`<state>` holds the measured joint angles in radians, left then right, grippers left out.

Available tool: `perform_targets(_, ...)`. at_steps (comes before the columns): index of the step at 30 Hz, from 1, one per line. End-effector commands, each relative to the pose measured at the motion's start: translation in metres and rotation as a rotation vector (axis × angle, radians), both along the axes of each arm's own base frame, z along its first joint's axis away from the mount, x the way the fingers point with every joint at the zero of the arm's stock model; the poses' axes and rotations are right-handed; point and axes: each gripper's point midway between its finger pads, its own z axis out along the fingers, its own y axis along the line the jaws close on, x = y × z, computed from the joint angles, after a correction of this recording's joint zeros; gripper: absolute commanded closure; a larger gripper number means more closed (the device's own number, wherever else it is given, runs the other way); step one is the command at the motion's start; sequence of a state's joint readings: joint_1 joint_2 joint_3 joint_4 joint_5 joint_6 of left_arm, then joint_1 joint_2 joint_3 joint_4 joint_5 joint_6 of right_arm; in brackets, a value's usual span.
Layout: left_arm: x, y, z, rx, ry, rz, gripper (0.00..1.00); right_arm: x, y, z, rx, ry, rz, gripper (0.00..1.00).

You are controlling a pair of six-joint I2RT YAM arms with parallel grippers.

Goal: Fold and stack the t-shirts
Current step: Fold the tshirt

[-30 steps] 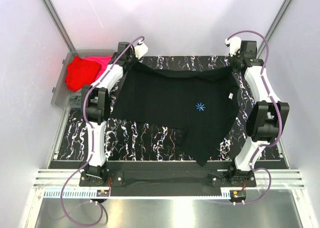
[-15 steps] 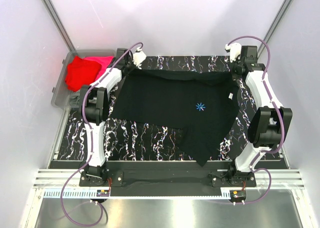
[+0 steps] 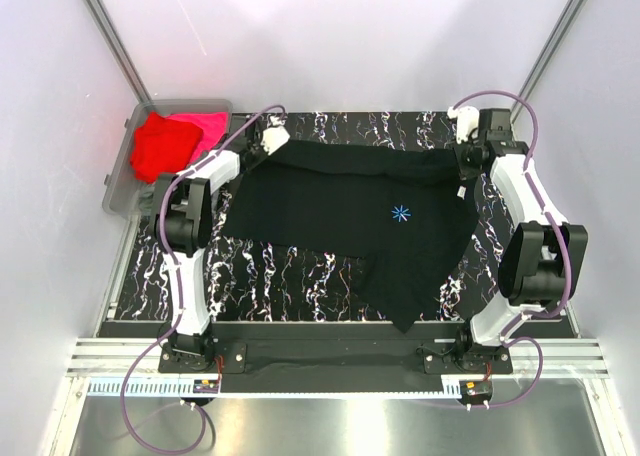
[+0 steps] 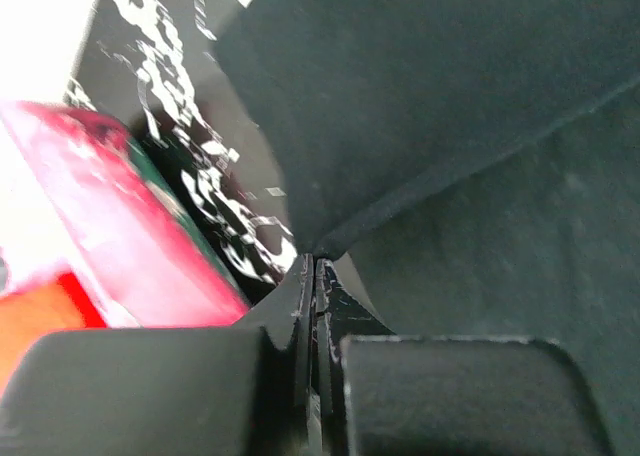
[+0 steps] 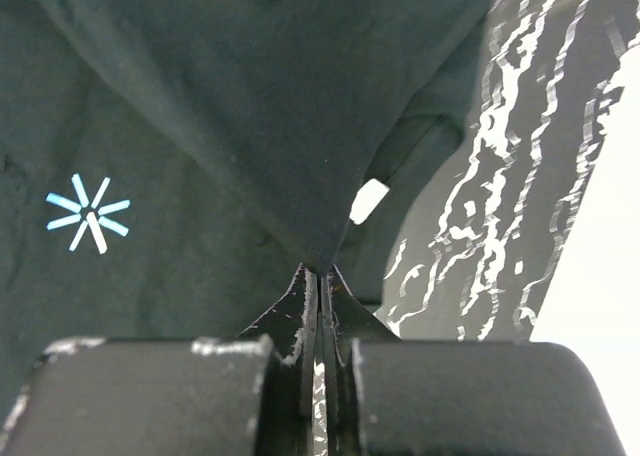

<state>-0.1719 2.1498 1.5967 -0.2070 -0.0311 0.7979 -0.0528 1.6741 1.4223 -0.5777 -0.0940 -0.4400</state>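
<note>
The black t-shirt (image 3: 340, 211) with a tiny blue starburst print (image 3: 401, 214) lies spread on the marbled black table. Its far edge is lifted and folded toward me. My left gripper (image 3: 268, 148) is shut on the far left corner of the black t-shirt (image 4: 420, 96). My right gripper (image 3: 462, 160) is shut on the far right corner of the black t-shirt (image 5: 250, 106). The starburst (image 5: 88, 215) shows in the right wrist view. A red t-shirt (image 3: 160, 144) and a magenta-pink t-shirt (image 3: 205, 126) lie in the bin at far left.
A clear grey plastic bin (image 3: 118, 186) stands off the table's far left corner and shows blurred in the left wrist view (image 4: 110, 246). White walls with metal posts close in the sides and back. The marbled table (image 3: 290, 276) shows around the shirt.
Both grippers have moved toward me from the table's far edge, carrying the shirt's far edge with them over the rest of the shirt.
</note>
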Motion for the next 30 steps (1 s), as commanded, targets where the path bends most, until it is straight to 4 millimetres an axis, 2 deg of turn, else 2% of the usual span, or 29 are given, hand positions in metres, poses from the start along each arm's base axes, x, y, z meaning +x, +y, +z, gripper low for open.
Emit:
perform_targets(1, -0.003, 0.010, 0.032, 0.016, -0.075, 0.015, 1.00, -0.013, 0.014, 0.013, 0.057, -0.020, 0.020, 1.00)
perform_targets(8, -0.018, 0.013, 0.011, 0.043, -0.010, 0.006, 1.00, -0.018, 0.021, 0.000, 0.086, 0.015, 0.035, 1.00)
perform_targets(9, -0.022, 0.014, 0.006, 0.048, 0.014, 0.006, 0.90, -0.019, 0.023, -0.002, 0.094, 0.022, 0.039, 1.00)
perform_targets(10, -0.024, 0.016, 0.007, 0.051, 0.019, 0.012, 0.65, -0.019, 0.024, -0.002, 0.095, 0.023, 0.040, 1.00)
perform_targets(11, -0.026, 0.017, 0.010, 0.038, 0.019, 0.024, 0.52, -0.019, 0.026, -0.002, 0.100, 0.024, 0.043, 1.00)
perform_targets(12, -0.027, 0.016, 0.016, 0.022, 0.011, 0.031, 0.44, -0.019, 0.027, -0.003, 0.104, 0.027, 0.044, 1.00)
perform_targets(13, -0.027, 0.013, 0.035, -0.011, -0.022, 0.029, 0.38, -0.017, 0.027, -0.001, 0.106, 0.021, 0.043, 1.00)
perform_targets(14, -0.026, 0.010, 0.044, -0.048, -0.041, 0.044, 0.32, -0.016, 0.028, 0.002, 0.109, 0.016, 0.043, 1.00)
perform_targets(15, -0.024, 0.007, 0.055, -0.074, -0.061, 0.049, 0.30, -0.014, 0.029, 0.002, 0.111, 0.014, 0.047, 1.00)
perform_targets(16, -0.017, 0.002, 0.075, -0.108, -0.099, 0.056, 0.28, -0.012, 0.029, 0.006, 0.109, 0.005, 0.046, 1.00)
perform_targets(19, -0.013, -0.015, 0.085, -0.182, -0.085, 0.042, 0.27, -0.007, 0.030, 0.005, 0.113, 0.005, 0.052, 1.00)
perform_targets(22, -0.016, -0.028, 0.069, -0.172, -0.023, 0.042, 0.28, -0.002, 0.031, -0.001, 0.124, 0.015, 0.048, 1.00)
perform_targets(26, -0.034, -0.047, 0.050, -0.217, 0.068, 0.033, 0.31, 0.003, 0.033, -0.003, 0.136, 0.019, 0.049, 1.00)
perform_targets(30, -0.045, -0.050, 0.041, -0.231, 0.102, 0.058, 0.32, 0.005, 0.026, -0.015, 0.107, 0.046, 0.026, 1.00)
